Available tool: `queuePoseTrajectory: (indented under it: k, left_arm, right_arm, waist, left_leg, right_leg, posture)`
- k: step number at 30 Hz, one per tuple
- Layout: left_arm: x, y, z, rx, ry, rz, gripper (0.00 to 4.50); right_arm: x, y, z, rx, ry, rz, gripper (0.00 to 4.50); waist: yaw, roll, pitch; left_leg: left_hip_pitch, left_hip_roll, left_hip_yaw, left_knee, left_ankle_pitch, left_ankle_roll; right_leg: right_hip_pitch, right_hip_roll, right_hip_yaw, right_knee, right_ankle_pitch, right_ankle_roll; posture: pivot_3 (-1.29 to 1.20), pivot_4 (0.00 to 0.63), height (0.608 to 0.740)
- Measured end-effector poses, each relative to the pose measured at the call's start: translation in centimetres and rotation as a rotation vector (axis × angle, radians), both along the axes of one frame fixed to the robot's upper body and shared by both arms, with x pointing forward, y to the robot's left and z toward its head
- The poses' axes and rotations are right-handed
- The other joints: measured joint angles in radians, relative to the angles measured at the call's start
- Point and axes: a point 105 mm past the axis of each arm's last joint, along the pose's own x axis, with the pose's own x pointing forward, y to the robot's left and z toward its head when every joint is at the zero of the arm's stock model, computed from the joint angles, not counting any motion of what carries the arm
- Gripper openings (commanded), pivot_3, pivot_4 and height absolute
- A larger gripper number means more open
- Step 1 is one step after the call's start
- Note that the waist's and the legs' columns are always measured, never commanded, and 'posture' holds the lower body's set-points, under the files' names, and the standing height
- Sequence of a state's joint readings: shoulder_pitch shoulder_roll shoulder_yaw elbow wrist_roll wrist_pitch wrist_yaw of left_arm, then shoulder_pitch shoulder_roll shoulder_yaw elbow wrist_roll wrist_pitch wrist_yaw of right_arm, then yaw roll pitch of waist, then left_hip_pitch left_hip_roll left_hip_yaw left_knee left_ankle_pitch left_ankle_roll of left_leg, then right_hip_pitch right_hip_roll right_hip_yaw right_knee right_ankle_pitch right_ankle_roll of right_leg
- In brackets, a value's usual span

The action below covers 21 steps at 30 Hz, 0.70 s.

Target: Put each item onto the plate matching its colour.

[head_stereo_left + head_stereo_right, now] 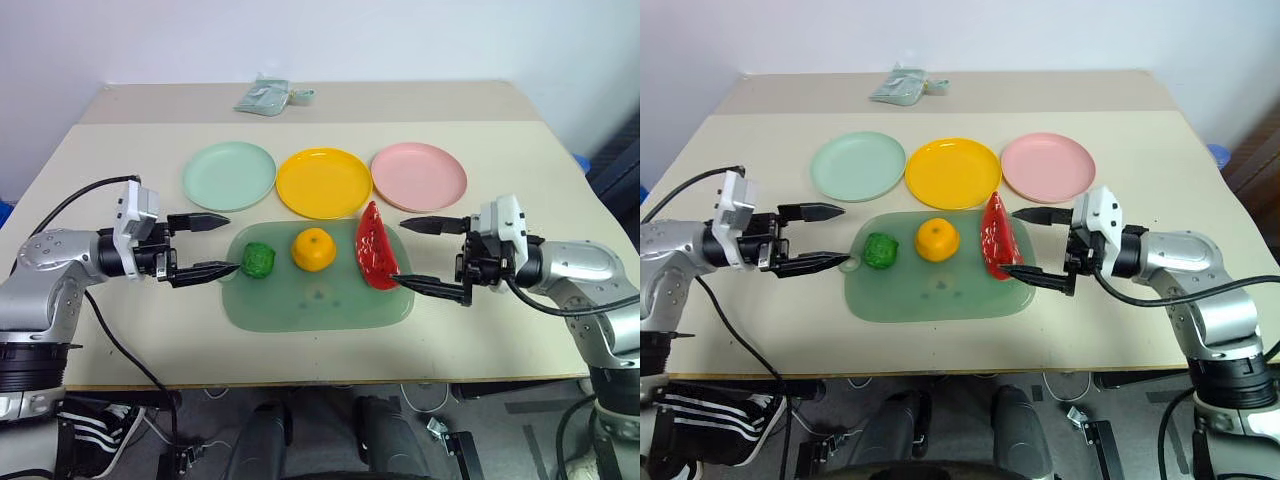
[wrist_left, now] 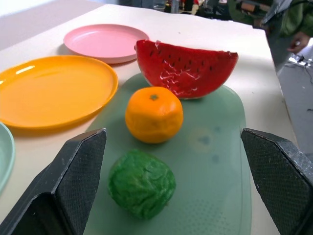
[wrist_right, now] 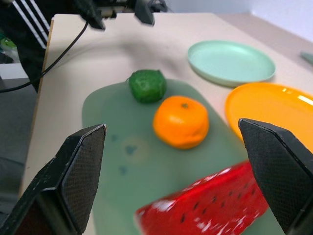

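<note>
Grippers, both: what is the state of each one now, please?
Left gripper: open, holding nothing.
Right gripper: open, holding nothing.

Beige table (image 1: pixel 120 330), two boards butted together with a seam running across near the far end. Translucent green rectangular mat (image 1: pixel 310 305) lies flat toward the near edge, centred. Grey-green pouch (image 1: pixel 265 97) sits on the far board, well apart from the mat.

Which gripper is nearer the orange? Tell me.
Left. The left gripper sits just past the green ball from the orange; the right gripper is beyond the watermelon.
</note>
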<state>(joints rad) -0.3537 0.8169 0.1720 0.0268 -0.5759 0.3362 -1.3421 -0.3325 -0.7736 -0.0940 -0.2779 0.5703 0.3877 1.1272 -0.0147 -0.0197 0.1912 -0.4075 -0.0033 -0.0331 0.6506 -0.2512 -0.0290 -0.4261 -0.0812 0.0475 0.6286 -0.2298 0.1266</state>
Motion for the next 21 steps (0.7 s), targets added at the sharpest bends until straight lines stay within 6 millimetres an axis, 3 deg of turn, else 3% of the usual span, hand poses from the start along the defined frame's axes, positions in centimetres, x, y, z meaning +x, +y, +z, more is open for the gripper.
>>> queuePoseTrajectory:
  k: [7, 15, 21]
  left_arm:
    - [0.1, 0.3, 0.1, -0.006, -0.018, 0.037, 4.50]
    - [0.1, 1.9, 0.9, -0.030, -0.057, 0.121, 4.50]
    - [1.2, 3.4, 1.7, 0.013, -0.065, 0.224, 4.50]
  right_arm:
    - [0.6, 0.3, 0.3, -0.002, -0.006, 0.009, 4.42]
    - [1.2, 2.1, 0.4, 0.023, -0.016, 0.044, 4.42]
    - [2.8, 3.7, 2.1, 0.063, -0.067, 0.010, 4.42]
  waist:
    - [0.001, 0.000, 0.000]
    - [-0.002, 0.000, 0.000]
    - [0.004, 0.000, 0.000]
  left_leg:
    - [0.000, 0.000, 0.000, 0.000, 0.000, 0.000]
    - [0.000, 0.000, 0.000, 0.000, 0.000, 0.000]
    - [0.000, 0.000, 0.000, 0.000, 0.000, 0.000]
  right_leg:
    - [0.000, 0.000, 0.000, 0.000, 0.000, 0.000]
    - [0.000, 0.000, 0.000, 0.000, 0.000, 0.000]
    - [0.000, 0.000, 0.000, 0.000, 0.000, 0.000]
  posture:
    - [0.00, 0.150, 0.740]
    - [0.00, 0.150, 0.740]
    - [0.00, 0.150, 0.740]
